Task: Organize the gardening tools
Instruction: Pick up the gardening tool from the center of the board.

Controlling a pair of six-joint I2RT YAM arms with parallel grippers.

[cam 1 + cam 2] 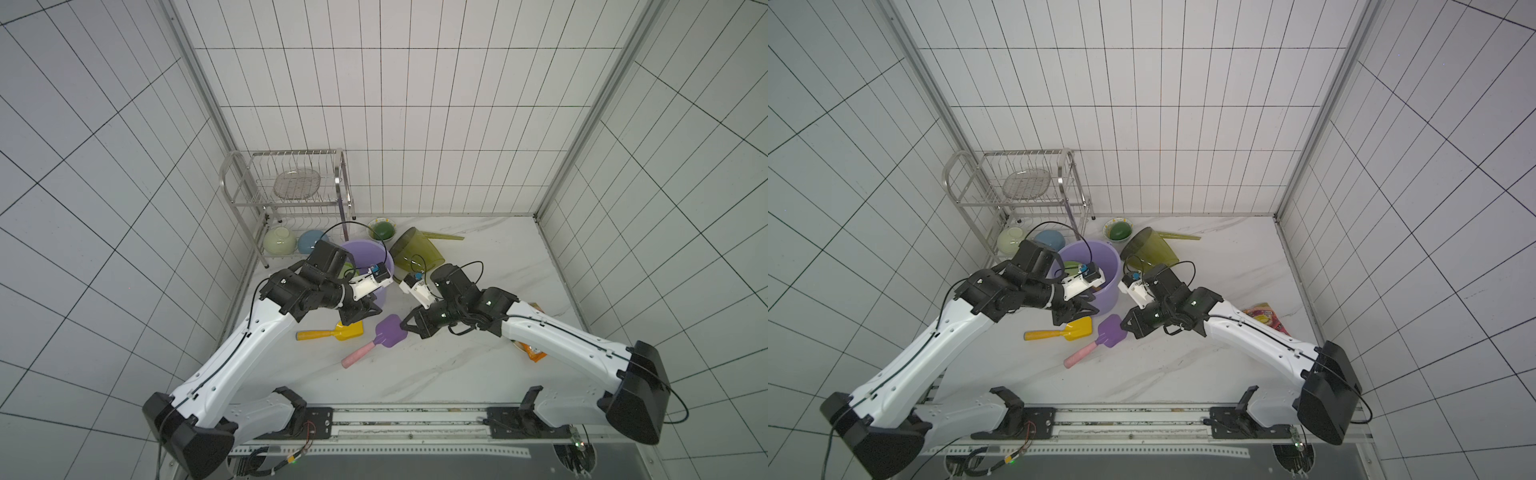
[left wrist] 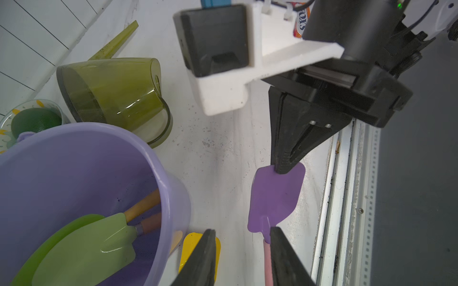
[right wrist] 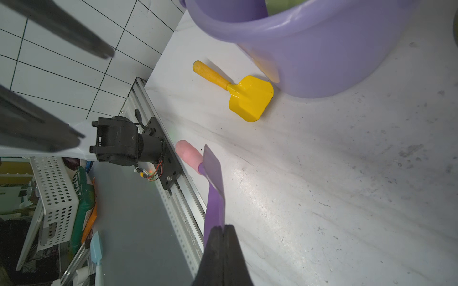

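Left wrist view, right gripper clamped on blade tip of purple scoop, left gripper part-open, empty, over yellow scoop lying left, bucket just beyond, farther.

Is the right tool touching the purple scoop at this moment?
Touching. The right wrist view shows the right tool shut on the purple scoop at its blade edge; the left wrist view shows the same pinch.
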